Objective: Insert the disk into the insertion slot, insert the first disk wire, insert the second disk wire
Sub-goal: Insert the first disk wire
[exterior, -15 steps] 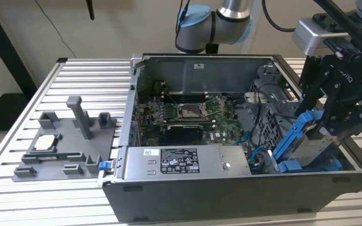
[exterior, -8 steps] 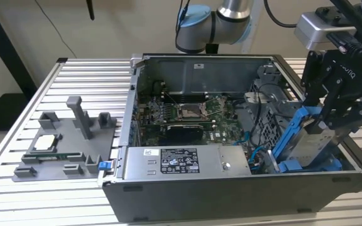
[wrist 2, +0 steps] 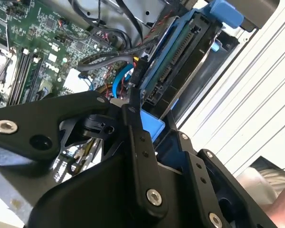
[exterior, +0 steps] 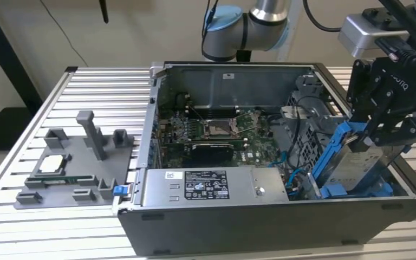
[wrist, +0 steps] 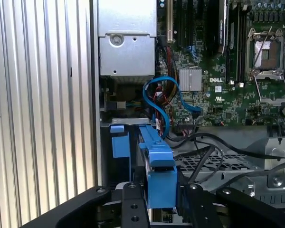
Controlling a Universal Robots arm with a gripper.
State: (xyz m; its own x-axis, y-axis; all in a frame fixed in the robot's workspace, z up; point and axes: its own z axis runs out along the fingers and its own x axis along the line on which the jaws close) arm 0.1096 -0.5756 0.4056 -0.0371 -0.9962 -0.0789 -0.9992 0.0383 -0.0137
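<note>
The disk (exterior: 358, 164), silver-grey in a blue carrier (exterior: 336, 154), stands tilted on edge in the open computer case's corner at the exterior view's right. My gripper (exterior: 378, 135) is shut on its upper end. In the first wrist view the black fingers (wrist: 133, 206) clamp the blue carrier (wrist: 156, 164). The second wrist view shows the disk's connector edge (wrist 2: 173, 66) pointing into the case. Grey perforated sheet metal of the insertion slot (wrist: 213, 162) lies beside the disk. A blue disk wire (wrist: 164, 97) and black wires (wrist: 211, 142) loop loose between slot and motherboard.
The motherboard (exterior: 215, 130) with its open processor socket fills the case floor, and the grey power supply (exterior: 212, 185) sits along the front wall. A grey fixture plate (exterior: 71, 162) with small parts rests on the slatted table at the exterior view's left.
</note>
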